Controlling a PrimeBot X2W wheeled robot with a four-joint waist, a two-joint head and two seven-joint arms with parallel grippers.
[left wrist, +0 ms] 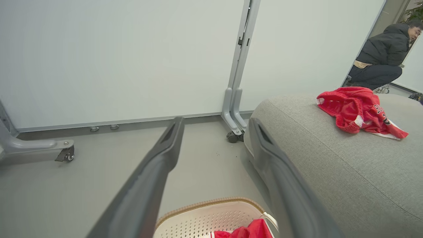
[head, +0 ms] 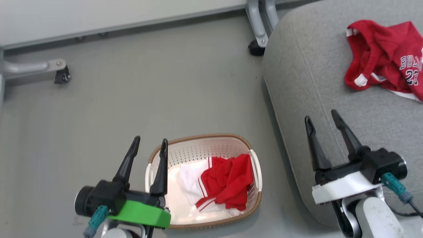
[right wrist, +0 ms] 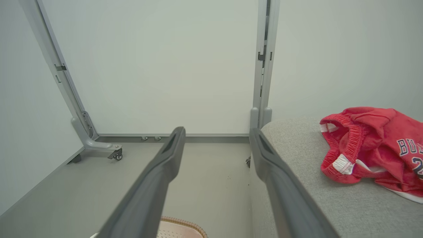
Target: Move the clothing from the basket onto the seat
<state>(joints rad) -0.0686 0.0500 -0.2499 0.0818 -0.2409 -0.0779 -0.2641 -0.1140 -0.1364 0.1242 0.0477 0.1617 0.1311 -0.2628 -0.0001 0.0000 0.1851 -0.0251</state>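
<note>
Floor [head: 148,82]: grey, takes up most of the head view.
Seat [head: 314,82]: runs from 1 to 4 o'clock.
Basket [head: 198,136]: on the floor at 6 o'clock, just beside the seat's near edge. They don't touch.

The load is split in two:
- Red piece [head: 380,56], white trim and printed lettering, lies bunched on the seat at 2 o'clock.
- Clothing [head: 228,181], red over white, sits in the basket's right half against the 3 o'clock wall.

Pincers:
- Left pincer [head: 150,140]: at 7 o'clock, spread wide, nothing in it. Its tips line up with the basket's 9 o'clock rim. Height above the rim is unclear.
- Right pincer [head: 320,115]: at 4 o'clock, spread wide, nothing in it. It sits over the seat's near edge, well apart from the red piece.

My read on the step: between transfers. One item is placed and the next pick hasn't started.

The next move probably goes to the left pincer, since it's nearest. It would shift toward 3 o'clock, drop inside the rim and close on the top red fold. The bite should go deep, because a shallow pinch may leave the white layer behind. Then it lifts clear of the rim, carries toward 2 o'clock and lets go over bare seat.

Risk: the basket looks light, so snagged fabric could drag or tip it.
</note>
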